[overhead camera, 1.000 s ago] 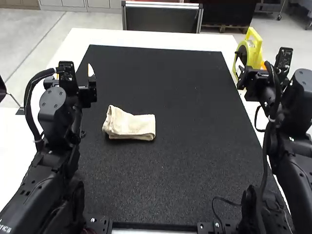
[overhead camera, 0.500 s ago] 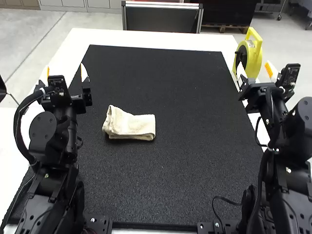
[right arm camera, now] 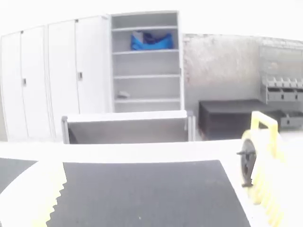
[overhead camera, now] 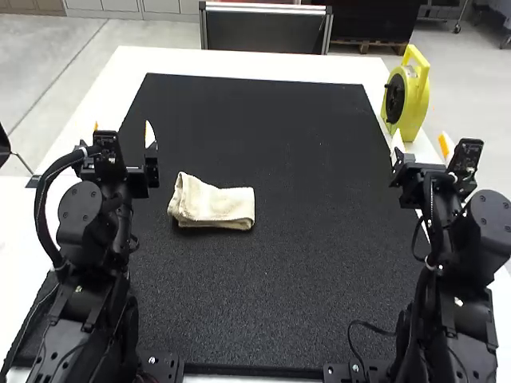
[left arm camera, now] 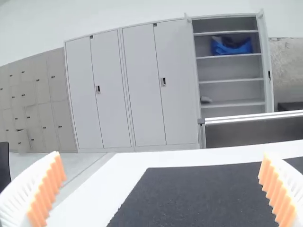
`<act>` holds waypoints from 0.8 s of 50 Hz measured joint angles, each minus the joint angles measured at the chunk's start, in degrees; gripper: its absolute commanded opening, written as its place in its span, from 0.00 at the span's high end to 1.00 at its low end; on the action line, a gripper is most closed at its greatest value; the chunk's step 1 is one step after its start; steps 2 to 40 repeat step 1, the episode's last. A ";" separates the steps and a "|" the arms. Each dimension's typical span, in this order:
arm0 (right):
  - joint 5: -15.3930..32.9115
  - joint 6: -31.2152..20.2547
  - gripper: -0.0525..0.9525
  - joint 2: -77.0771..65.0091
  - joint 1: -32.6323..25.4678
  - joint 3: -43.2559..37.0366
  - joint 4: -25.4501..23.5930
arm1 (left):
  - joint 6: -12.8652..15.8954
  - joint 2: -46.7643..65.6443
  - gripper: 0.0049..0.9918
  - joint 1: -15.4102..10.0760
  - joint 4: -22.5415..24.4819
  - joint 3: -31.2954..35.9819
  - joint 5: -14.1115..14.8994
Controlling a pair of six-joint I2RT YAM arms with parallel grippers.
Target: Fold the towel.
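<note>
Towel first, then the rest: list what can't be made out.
- Towel, high view: underside and inner layers, hidden by its top layer.
- Yellow reel, right wrist view: lower part, behind the right gripper.
- Black mat, high view: part of left edge, behind the left arm.

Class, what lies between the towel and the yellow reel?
From towel to yellow reel, the high view shows bare black mat, then a strip of white table.
</note>
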 measured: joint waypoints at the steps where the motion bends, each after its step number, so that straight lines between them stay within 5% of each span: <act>1: -0.04 -0.07 0.04 0.00 0.00 -0.17 -0.22 | -0.50 0.00 0.02 0.00 -0.22 0.00 0.09; 40: -0.04 -0.07 0.04 0.00 0.00 -0.17 -0.22 | -0.50 0.00 0.02 0.00 -0.22 0.00 0.09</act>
